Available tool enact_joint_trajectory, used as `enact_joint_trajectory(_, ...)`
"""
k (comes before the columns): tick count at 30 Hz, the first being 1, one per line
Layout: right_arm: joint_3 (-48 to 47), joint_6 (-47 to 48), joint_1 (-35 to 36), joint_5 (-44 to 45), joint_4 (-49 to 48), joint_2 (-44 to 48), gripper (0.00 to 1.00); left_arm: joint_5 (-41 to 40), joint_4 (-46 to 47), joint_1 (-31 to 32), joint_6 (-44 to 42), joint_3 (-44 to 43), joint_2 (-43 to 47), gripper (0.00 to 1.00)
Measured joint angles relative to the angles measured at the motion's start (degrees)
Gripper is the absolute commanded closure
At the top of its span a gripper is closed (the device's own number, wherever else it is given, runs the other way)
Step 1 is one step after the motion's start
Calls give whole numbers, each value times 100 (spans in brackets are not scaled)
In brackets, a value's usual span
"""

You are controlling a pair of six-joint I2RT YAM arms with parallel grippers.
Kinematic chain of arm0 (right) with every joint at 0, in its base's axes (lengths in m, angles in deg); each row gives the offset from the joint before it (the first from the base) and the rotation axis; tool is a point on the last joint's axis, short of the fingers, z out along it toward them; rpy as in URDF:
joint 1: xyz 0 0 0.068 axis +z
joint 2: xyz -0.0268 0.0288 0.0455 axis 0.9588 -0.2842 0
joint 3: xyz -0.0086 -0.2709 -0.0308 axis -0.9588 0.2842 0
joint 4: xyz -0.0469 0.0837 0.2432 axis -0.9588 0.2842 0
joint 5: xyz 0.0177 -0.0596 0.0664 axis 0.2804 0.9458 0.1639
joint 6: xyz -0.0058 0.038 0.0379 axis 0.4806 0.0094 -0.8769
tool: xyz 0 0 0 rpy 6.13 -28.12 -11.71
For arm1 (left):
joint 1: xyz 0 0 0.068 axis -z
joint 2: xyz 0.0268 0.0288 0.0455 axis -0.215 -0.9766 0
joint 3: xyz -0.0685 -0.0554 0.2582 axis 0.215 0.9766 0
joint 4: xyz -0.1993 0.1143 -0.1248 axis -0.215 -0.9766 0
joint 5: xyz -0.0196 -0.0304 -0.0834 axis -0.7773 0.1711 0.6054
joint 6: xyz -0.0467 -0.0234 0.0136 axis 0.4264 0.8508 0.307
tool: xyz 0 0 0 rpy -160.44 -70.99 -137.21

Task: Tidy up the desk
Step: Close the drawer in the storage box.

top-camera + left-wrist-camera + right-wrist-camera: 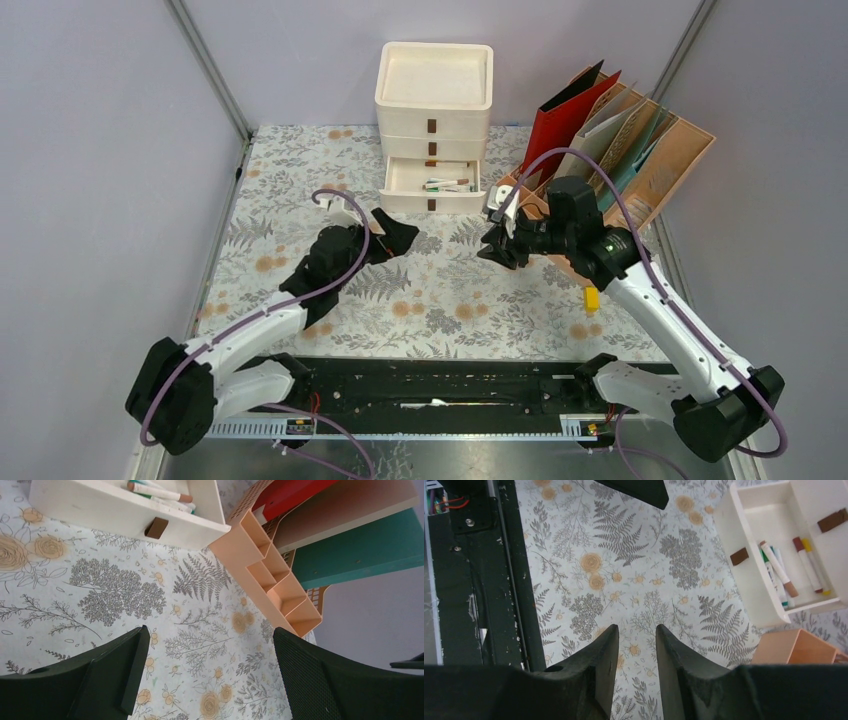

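Spreading across the top view, the desk (440,300), a cloth printed with ferns and flowers, carried a boxy cream drawer unit (434,100) at 12 o'clock. Seen from the left wrist, the left gripper (210,645) held matte black fingers wide apart and empty, with a compartmented peach organizer (270,575) at 1 o'clock. Seen from the right wrist, the right gripper (637,632) had tapered fingers narrowly parted, grasping nothing.

White shells and black joints cover the left arm (250,335) and right arm (660,300); purple cables (338,192) loop along both; the fingers (594,680) are matte black.
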Motion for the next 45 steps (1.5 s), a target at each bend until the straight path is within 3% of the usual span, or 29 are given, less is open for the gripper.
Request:
enact_joint_trajectory(12,358,59,-354,81,-131,-201,62,319,721,-61,525,9,-1180,5)
enact_joint_trajectory(20,385,63,-361,280,-203,-310,63,203,1305,-61,1290,-70,-2490,44)
enact_joint_trajectory(27,431,63,-365,476,-245,-413,63,-164,1320,-61,1552,-654,-3508,71)
enact_joint_trajectory(35,435,63,-369,579,-293,-457,64,-603,1434,-61,1587,-1425,-4341,81)
enact_joint_trajectory(45,457,63,-372,579,-332,-494,64,-1305,1749,-205,1847,-1906,-5228,86)
